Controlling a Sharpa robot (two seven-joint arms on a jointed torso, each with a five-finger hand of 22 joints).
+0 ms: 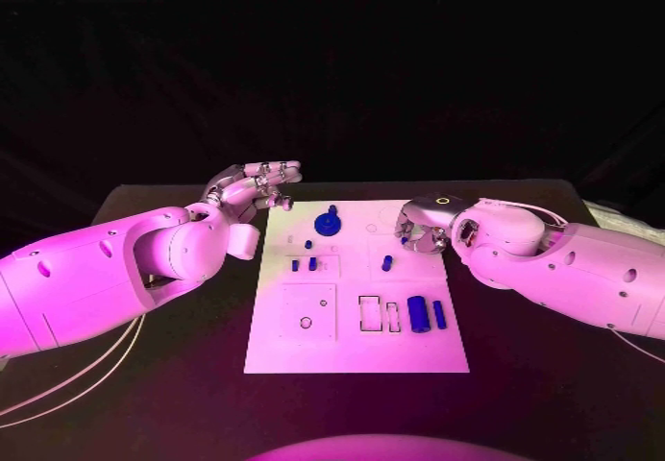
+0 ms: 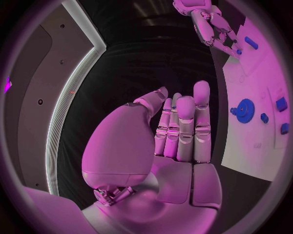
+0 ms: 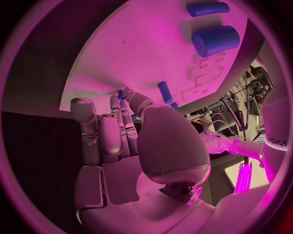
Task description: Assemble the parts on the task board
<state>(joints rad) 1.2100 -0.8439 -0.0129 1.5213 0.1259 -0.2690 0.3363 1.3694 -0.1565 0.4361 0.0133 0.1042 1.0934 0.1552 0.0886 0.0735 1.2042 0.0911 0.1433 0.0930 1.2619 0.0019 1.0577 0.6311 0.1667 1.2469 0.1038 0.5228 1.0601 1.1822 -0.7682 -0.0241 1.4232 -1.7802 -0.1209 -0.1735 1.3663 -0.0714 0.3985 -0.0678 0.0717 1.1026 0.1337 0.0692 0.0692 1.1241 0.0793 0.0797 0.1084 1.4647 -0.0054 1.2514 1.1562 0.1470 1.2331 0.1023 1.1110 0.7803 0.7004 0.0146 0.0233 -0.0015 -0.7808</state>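
The white task board (image 1: pixel 357 331) lies in the middle of the table. On it are a blue gear (image 1: pixel 329 225), small blue pegs (image 1: pixel 313 262) and two blue cylinders (image 1: pixel 417 310) beside rectangular slots. My right hand (image 1: pixel 420 233) hovers low over the board's far right part. In the right wrist view its thumb and a fingertip are around a small blue part (image 3: pixel 120 94), not yet pinching it, mostly hidden, next to a blue peg (image 3: pixel 165 91). My left hand (image 1: pixel 257 187) stays off the board's far left corner, fingers straight and together (image 2: pixel 180 126), holding nothing; the gear (image 2: pixel 245 110) lies beside it.
The large cylinder (image 3: pixel 215 40) and the thin one (image 3: pixel 207 8) lie on the board nearer to me than my right hand. A square recess (image 1: pixel 307 312) takes up the board's near left. Bare black table (image 1: pixel 166 384) surrounds the board.
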